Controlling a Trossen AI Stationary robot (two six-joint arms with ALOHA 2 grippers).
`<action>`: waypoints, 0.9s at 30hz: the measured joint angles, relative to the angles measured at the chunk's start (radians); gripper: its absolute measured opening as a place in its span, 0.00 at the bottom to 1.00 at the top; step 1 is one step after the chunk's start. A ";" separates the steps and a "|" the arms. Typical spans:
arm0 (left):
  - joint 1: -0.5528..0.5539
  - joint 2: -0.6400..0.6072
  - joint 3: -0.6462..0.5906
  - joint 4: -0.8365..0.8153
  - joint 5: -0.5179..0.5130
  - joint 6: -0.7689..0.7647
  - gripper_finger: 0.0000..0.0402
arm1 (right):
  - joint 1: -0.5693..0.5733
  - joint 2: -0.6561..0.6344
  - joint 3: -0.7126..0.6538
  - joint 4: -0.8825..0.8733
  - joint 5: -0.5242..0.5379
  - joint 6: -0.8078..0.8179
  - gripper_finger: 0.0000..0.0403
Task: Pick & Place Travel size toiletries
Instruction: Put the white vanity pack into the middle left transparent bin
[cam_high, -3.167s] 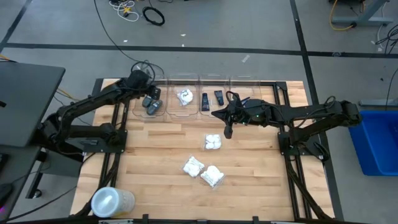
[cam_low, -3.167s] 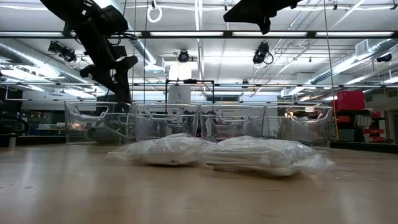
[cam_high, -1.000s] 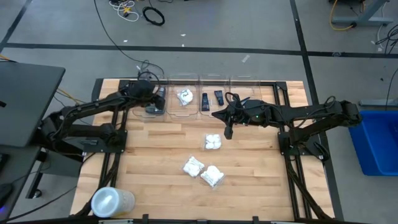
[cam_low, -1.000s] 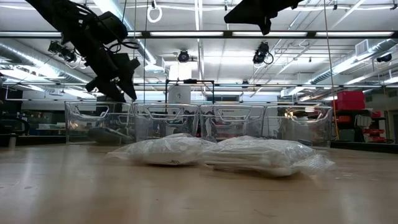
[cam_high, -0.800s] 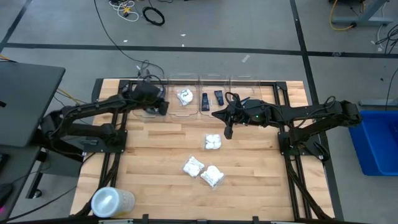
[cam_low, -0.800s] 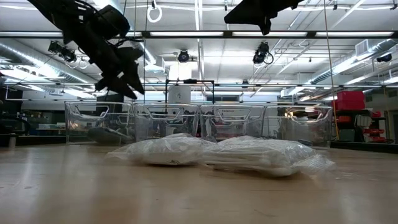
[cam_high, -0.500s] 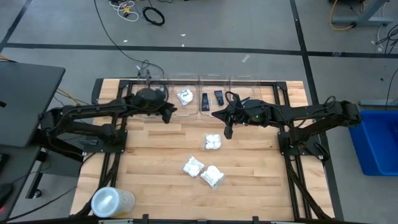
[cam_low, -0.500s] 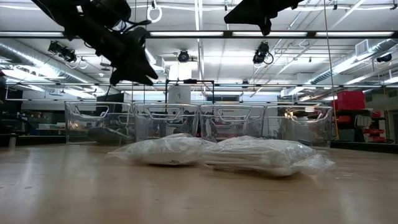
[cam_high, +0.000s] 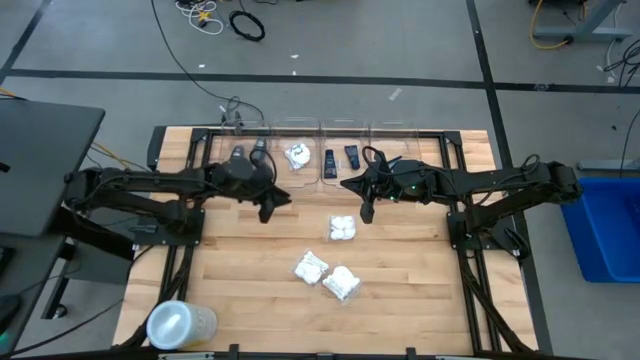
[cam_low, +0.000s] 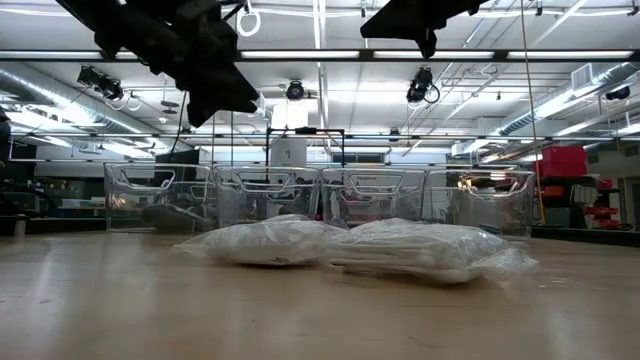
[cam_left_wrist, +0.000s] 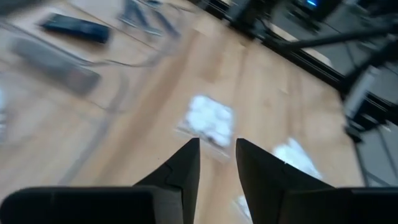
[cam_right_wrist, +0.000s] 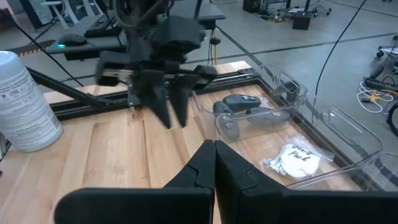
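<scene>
- Left gripper (cam_high: 268, 212) hung above the bare wooden table (cam_high: 240, 270), just in front of the row of clear plastic bins (cam_high: 300, 160); its two dark fingers (cam_left_wrist: 183, 168) stood a narrow gap apart with nothing between them.
- Ahead of those fingers in the left wrist view lay a white crinkly packet (cam_left_wrist: 208, 121), flat on the boards, with a second white packet (cam_left_wrist: 295, 155) farther off.
- Right gripper (cam_high: 366, 212) hovered over the table's middle, fingers pressed together and empty, just beside the nearest white packet (cam_high: 342, 228).
- Two more white crinkly packets (cam_high: 311, 267) (cam_high: 341, 283) lay touching each other nearer the front of the table.
- In the leftmost bin sat dark grey oval cases (cam_right_wrist: 239, 102); the next bin held a round white packet (cam_high: 297, 156); the bin after that held small black tubes (cam_high: 330, 160).
- A large translucent round plastic container (cam_high: 180, 325) stood at the table's front left corner, well apart from everything else.
</scene>
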 joint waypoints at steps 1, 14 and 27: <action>-0.011 0.000 0.000 0.000 0.017 0.000 0.27 | 0.000 0.000 0.000 0.000 0.000 0.000 0.01; -0.152 0.000 0.000 0.001 -0.016 -0.001 0.21 | 0.000 0.000 0.000 0.000 -0.004 0.000 0.01; -0.275 0.000 0.000 0.022 -0.092 0.026 0.15 | 0.000 0.000 0.000 0.000 -0.032 -0.010 0.01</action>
